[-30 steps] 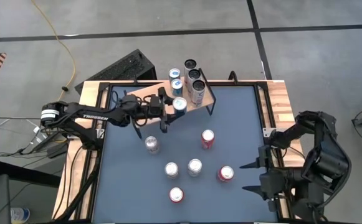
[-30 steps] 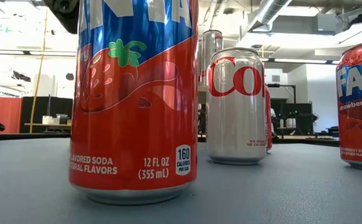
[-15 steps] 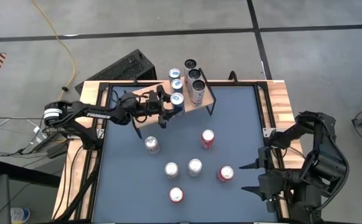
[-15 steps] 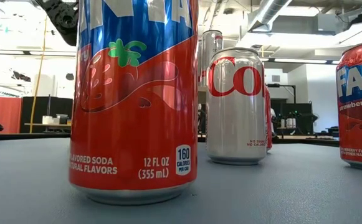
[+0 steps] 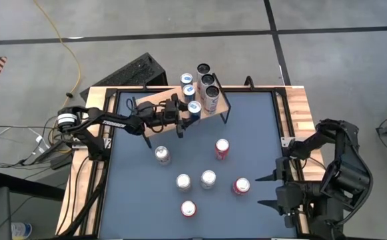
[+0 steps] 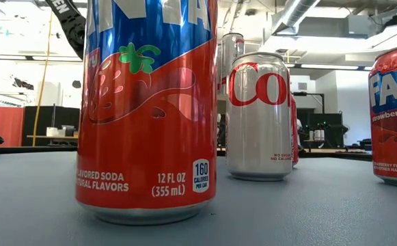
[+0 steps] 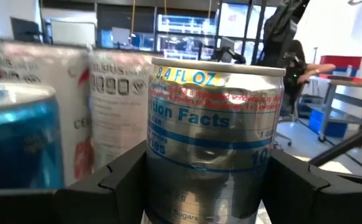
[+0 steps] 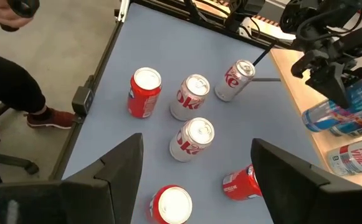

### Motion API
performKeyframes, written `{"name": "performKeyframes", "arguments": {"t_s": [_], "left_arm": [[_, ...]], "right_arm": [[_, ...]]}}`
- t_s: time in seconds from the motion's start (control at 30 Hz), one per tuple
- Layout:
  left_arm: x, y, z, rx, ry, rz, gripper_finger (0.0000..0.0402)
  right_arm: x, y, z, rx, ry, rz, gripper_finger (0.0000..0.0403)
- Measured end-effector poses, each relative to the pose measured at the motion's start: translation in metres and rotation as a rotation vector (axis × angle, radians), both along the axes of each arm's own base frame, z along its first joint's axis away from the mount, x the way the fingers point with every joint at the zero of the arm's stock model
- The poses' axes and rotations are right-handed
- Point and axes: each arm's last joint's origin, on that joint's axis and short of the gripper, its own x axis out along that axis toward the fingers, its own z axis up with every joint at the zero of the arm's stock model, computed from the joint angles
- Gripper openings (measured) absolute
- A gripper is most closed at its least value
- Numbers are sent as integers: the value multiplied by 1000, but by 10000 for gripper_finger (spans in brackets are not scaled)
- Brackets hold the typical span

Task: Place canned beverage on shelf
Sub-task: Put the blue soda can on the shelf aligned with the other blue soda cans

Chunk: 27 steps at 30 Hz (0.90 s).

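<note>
The shelf, a light wooden board on thin black legs, stands at the table's far edge. Several cans stand on its right part, among them a blue one and a white one. My left gripper reaches in from the table's left and is shut on a slim silver-and-blue can over the board's near right part, beside the other cans. My right gripper waits open, with nothing in it, at the table's right edge. My left gripper pinches the can's side wall between its two fingers, one on each side of the lower body. The fingers come nearly level from the table's left. The can stands upright; whether its base rests on the board is hidden below the frame.
Six loose cans stand on the blue-grey table: silver ones and red ones. A red strawberry soda can fills the low view. A person's leg and shoe show beyond the table's edge.
My left gripper has reached farther toward the table's right and far edge and has sunk a little, carrying the upright can closer to the row of cans on the shelf. Its hold is unchanged.
</note>
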Motion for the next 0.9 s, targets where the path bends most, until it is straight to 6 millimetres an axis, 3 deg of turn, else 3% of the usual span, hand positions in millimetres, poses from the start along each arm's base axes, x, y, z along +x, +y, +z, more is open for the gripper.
{"name": "performKeyframes", "arguments": {"t_s": [0.9], "left_arm": [[-2,12,-8,-4,36,95,238]], "right_arm": [[0,0,0,19,0,-10,282]]}}
